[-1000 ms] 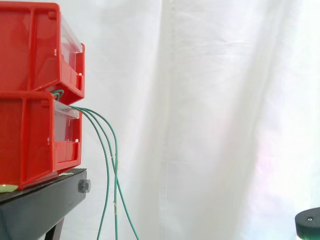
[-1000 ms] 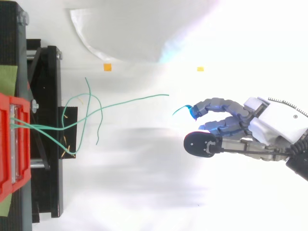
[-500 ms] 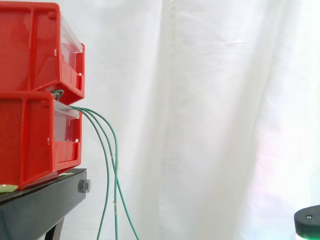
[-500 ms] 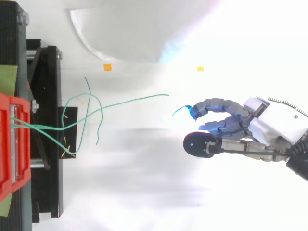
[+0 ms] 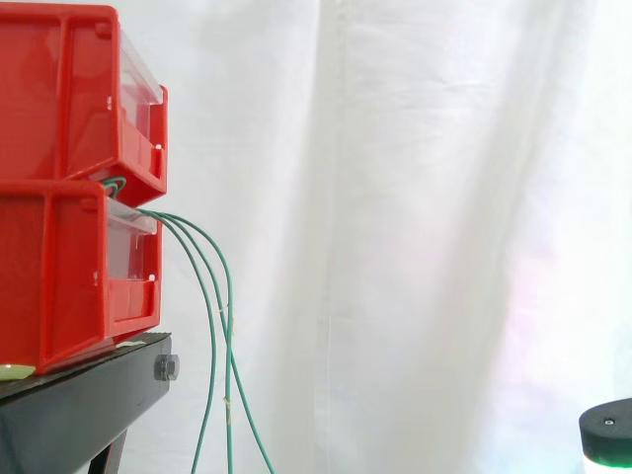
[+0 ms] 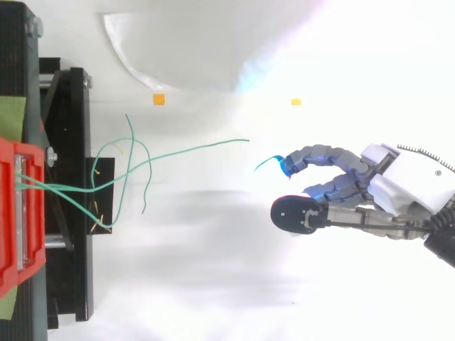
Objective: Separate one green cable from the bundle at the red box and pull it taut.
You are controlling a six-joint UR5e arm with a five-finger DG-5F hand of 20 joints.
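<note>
Right of red box (image 5: 59,276), green cables (image 6: 206,146) hang loose, apart from robot hand (image 6: 398,181); whether clamped, cannot tell.

You see the upper box (image 5: 69,99) stacked on the lower box (image 5: 59,276) at the left on the stand (image 5: 79,405), the cables (image 5: 212,326) coming out between them and hanging just right of the stand, before the curtain (image 5: 415,197), with the robot hand (image 6: 398,185) farther right of their loose ends.
</note>
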